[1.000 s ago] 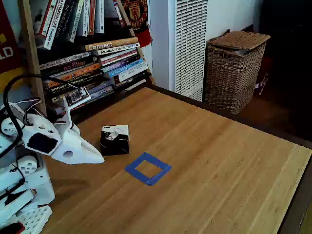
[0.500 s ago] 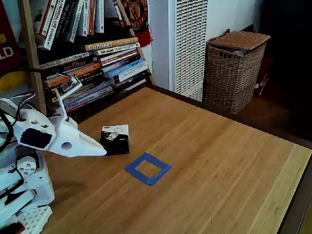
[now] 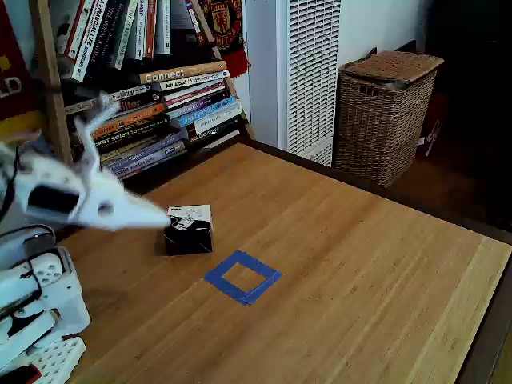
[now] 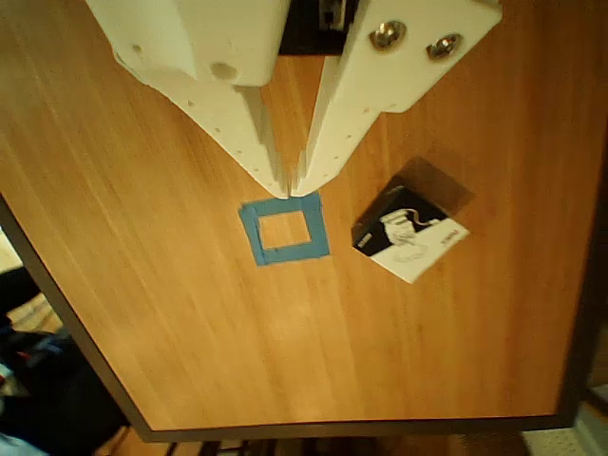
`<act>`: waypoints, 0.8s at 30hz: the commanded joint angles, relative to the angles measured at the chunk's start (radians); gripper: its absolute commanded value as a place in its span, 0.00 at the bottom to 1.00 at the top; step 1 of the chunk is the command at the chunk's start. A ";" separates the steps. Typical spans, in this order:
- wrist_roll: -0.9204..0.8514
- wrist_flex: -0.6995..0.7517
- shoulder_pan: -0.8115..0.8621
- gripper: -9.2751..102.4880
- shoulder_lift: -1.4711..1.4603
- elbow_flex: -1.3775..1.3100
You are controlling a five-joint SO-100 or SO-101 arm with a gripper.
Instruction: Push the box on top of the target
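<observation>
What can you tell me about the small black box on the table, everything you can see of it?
The box is a small cube, seemingly cardboard, with black sides and a white top face bearing black print. It sits flat on the wooden table, closed, beside the blue tape square but fully outside it, not touching it. The gripper, jaws nearly together, hangs in the air; contact with the box isn't evident.

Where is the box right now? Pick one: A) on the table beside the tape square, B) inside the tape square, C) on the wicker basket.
A: the box sits on the wood, apart from the blue tape square, which is empty inside.
</observation>
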 commanded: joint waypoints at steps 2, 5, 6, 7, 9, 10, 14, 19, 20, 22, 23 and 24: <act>-0.035 -0.075 -0.092 0.08 -0.239 -0.169; -0.086 -0.112 -0.163 0.08 -0.360 -0.244; -0.098 -0.127 -0.186 0.08 -0.394 -0.267; -0.124 -0.132 -0.209 0.08 -0.426 -0.281; -0.219 -0.133 -0.244 0.08 -0.485 -0.316; -0.295 -0.120 -0.258 0.08 -0.518 -0.337; -0.500 -0.127 -0.311 0.08 -0.650 -0.391; -0.612 -0.147 -0.399 0.08 -0.785 -0.436; -0.643 -0.147 -0.410 0.08 -0.811 -0.439; -0.706 -0.147 -0.428 0.08 -0.865 -0.442; -0.730 -0.149 -0.437 0.08 -0.897 -0.448; -0.749 -0.155 -0.446 0.08 -0.925 -0.454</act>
